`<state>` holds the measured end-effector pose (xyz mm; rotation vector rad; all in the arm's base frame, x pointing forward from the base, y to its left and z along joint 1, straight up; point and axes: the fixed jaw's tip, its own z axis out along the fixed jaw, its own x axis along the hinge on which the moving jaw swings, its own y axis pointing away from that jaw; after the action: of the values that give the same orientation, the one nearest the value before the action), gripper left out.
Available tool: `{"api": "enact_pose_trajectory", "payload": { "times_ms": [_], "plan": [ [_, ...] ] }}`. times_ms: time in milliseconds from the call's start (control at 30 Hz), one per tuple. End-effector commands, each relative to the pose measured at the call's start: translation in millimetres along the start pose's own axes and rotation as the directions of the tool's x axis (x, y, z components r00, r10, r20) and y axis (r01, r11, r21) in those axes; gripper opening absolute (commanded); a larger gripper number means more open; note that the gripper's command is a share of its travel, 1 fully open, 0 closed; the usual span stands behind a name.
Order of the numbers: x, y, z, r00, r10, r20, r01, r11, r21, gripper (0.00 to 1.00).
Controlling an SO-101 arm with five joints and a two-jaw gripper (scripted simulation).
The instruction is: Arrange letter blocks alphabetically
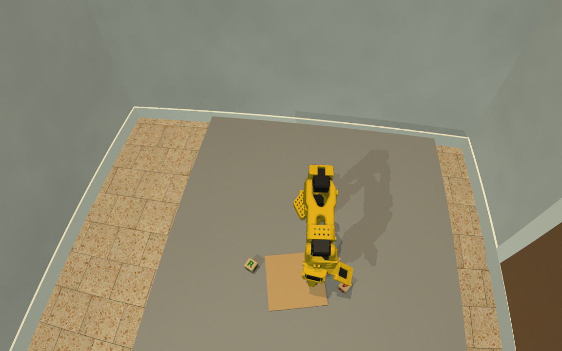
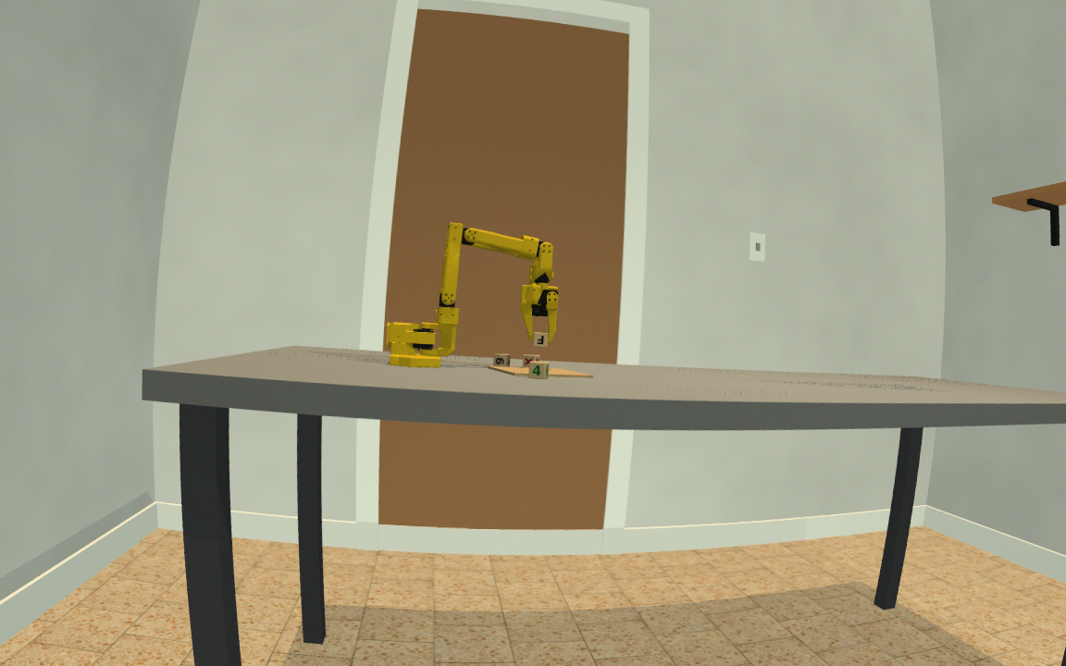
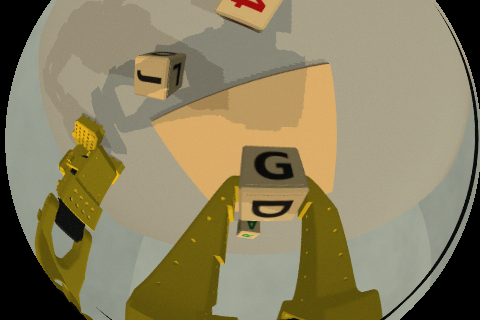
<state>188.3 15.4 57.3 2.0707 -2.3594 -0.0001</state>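
The jaws (image 2: 540, 338) pinch a pale wooden block (image 2: 539, 339) (image 3: 273, 182) between their tips, raised over the tan mat (image 1: 293, 283) (image 2: 574, 375) (image 3: 320, 110). Black G and D mark adjoining faces in the wrist view; the exterior view shows an upside-down F. Off the mat, on the grey surface (image 1: 230, 196) (image 2: 727, 388) (image 3: 390, 60), stand a green-marked block (image 1: 251, 264) (image 2: 538, 370) (image 3: 248, 230), R on top, a red-marked block (image 1: 343, 287) (image 2: 530, 361) (image 3: 250, 4) and a black-marked block (image 2: 501, 360) (image 3: 159, 76).
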Motion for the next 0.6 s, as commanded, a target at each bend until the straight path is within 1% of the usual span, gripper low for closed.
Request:
{"api": "enact_pose_trajectory", "payload": {
  "times_ms": [0,567],
  "plan": [
    [-0.7,-7.1,-7.3,1.0,-0.001,0.014,0.0,0.998,0.062,0.0],
    [-0.7,-6.7,-1.2,1.0,-0.001,0.014,0.0,0.998,0.062,0.0]
  ]
}}
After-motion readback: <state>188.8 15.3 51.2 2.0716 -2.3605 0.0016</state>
